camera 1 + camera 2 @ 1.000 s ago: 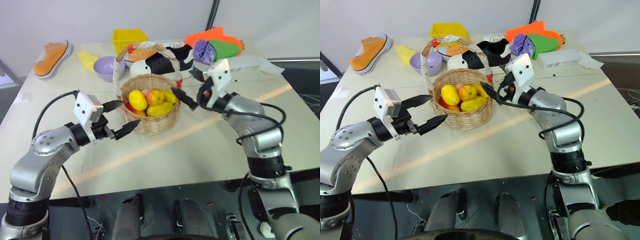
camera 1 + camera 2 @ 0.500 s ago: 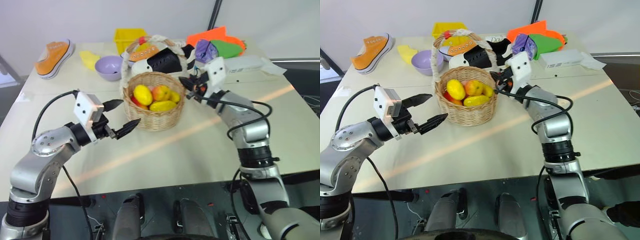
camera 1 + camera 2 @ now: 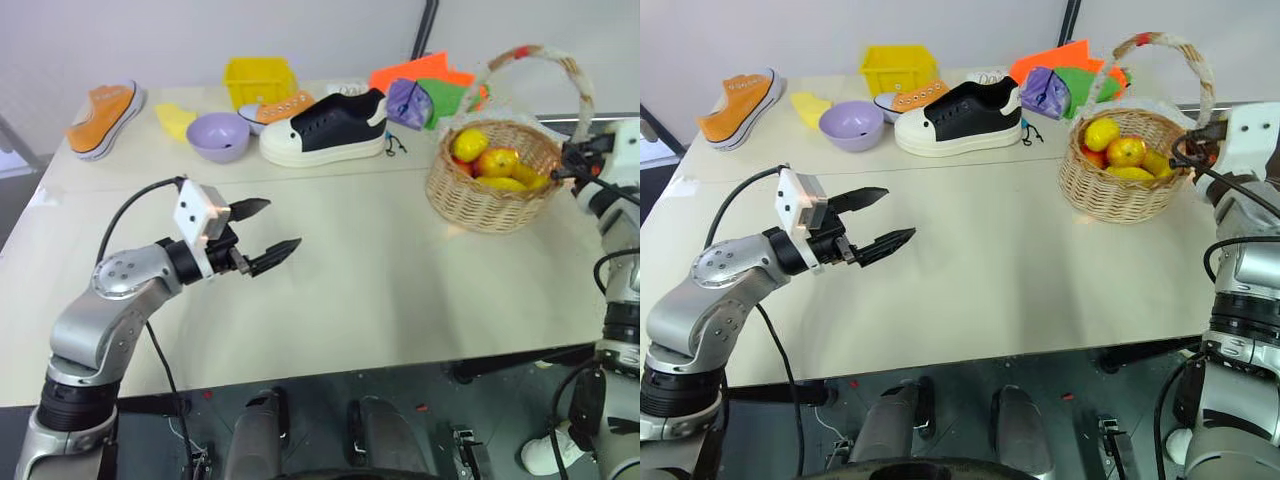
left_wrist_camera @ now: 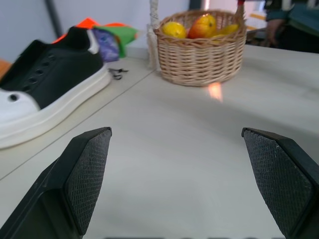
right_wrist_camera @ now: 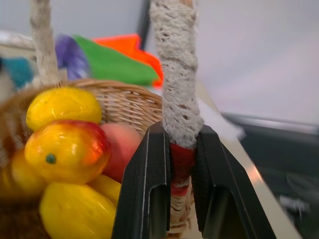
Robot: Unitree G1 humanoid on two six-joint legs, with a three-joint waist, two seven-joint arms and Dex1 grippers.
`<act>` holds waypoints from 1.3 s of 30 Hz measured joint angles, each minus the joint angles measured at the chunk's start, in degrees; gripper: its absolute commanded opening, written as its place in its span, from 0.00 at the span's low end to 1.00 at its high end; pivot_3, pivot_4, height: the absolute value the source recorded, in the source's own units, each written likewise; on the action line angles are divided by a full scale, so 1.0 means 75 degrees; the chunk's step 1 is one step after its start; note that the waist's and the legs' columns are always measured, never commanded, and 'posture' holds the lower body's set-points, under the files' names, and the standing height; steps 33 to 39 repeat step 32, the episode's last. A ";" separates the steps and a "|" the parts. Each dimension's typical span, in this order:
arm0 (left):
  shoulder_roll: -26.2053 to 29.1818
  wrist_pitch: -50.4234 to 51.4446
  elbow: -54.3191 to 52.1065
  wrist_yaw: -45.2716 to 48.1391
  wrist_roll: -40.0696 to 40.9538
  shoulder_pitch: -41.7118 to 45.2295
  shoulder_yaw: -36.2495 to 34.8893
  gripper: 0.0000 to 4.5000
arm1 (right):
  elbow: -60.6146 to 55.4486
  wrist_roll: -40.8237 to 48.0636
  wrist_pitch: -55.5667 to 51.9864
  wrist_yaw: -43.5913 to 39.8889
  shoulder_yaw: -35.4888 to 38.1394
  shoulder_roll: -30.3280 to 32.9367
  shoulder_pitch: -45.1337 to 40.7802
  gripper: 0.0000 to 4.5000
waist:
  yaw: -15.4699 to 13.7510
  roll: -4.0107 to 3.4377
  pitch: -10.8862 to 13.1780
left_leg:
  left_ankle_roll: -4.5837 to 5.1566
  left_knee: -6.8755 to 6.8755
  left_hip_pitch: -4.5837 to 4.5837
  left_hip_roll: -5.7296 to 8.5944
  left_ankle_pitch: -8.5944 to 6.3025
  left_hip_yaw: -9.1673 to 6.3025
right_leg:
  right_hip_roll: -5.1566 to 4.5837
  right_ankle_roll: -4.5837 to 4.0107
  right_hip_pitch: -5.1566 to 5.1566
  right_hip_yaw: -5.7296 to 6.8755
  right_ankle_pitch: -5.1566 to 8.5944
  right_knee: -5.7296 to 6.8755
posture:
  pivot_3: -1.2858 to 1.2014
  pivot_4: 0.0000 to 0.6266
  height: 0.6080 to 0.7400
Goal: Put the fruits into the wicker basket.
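Note:
The wicker basket (image 3: 490,190) stands near the table's right edge. It holds several fruits, among them a yellow lemon (image 5: 62,107), an orange-red-and-yellow round one (image 5: 67,149) and a pink peach (image 5: 124,144). My right gripper (image 5: 180,134) is shut on the handle's lower end, where the red wrap begins, on the basket's right side (image 3: 1188,150). My left gripper (image 3: 270,228) hovers open over the middle-left of the table, far from the basket, with nothing between its fingers (image 4: 84,169).
A black-and-white shoe (image 3: 325,127), a lilac bowl (image 3: 218,135), a yellow crate (image 3: 258,78), a pale yellow wedge (image 3: 175,120) and an orange shoe (image 3: 103,118) line the back. Orange, green and purple cloth (image 3: 425,90) lies behind the basket.
My right gripper has shut on the basket's handle and swung far to the right, taking the basket from the table's middle to its right side. The left gripper edged slightly right.

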State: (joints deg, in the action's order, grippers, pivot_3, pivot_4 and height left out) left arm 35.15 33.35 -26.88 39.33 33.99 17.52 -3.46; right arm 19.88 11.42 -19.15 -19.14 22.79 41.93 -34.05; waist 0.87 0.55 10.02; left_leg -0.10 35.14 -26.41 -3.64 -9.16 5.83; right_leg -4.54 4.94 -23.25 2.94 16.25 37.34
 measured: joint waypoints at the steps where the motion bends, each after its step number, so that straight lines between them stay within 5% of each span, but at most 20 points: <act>1: -0.0038 -0.0010 0.0000 0.0005 -0.0017 0.0055 0.0019 1.00 | 0.0154 0.0005 0.0139 0.0035 0.0020 0.0000 -0.0001 0.12 | 0.0000 -0.0001 0.0000 | 0.0000 0.0000 0.0001 0.0000 0.0000 -0.0001 | 0.0002 0.0001 0.0000 0.0000 0.0000 0.0002 | 0.52 0.24 1.00; 8: -0.0043 -0.0010 0.0000 0.0004 -0.0065 0.0087 0.0026 1.00 | 0.0334 0.0043 0.0476 0.0055 0.0110 0.0005 0.0134 0.88 | -0.0036 -0.0003 -0.0001 | 0.0000 0.0007 0.0000 0.0001 0.0001 -0.0002 | 0.0001 0.0006 0.0006 0.0001 -0.0002 0.0002 | 0.52 0.24 1.00; 20: 0.0109 -0.0219 0.0907 -0.0223 -0.0406 -0.0551 -0.0673 1.00 | -0.2710 0.1008 0.1097 -0.2141 0.1131 0.0560 0.3625 0.88 | -0.0142 -0.0006 -0.0005 | -0.0001 0.0008 0.0013 -0.0005 -0.0001 -0.0002 | 0.0001 0.0007 0.0017 0.0000 0.0000 -0.0001 | 0.52 0.24 1.00; 25: -0.0073 -0.0873 0.1560 -0.0483 -0.1095 -0.1498 -0.0737 1.00 | -0.4587 0.1942 0.0240 -0.2947 0.0259 0.0236 0.4539 0.88 | -0.0081 -0.0008 -0.0007 | -0.0002 0.0002 0.0016 -0.0025 -0.0004 -0.0025 | -0.0002 -0.0007 0.0015 -0.0006 0.0007 -0.0001 | 0.52 0.24 1.00; 32: -0.0568 -0.1634 0.1816 -0.0904 -0.1471 -0.2409 -0.1010 1.00 | -0.4990 0.1508 -0.0172 -0.2739 -0.2042 -0.0826 0.3983 0.88 | -0.0050 -0.0006 -0.0008 | -0.0002 0.0007 0.0004 -0.0020 -0.0009 -0.0032 | -0.0026 -0.0030 0.0006 -0.0007 0.0018 -0.0010 | 0.52 0.24 1.00; 39: -0.0568 -0.1634 0.1816 -0.0904 -0.1471 -0.2409 -0.1010 1.00 | -0.4990 0.1508 -0.0172 -0.2739 -0.2042 -0.0826 0.3983 0.88 | -0.0050 -0.0006 -0.0008 | -0.0002 0.0007 0.0004 -0.0020 -0.0009 -0.0032 | -0.0026 -0.0030 0.0006 -0.0007 0.0018 -0.0010 | 0.52 0.24 1.00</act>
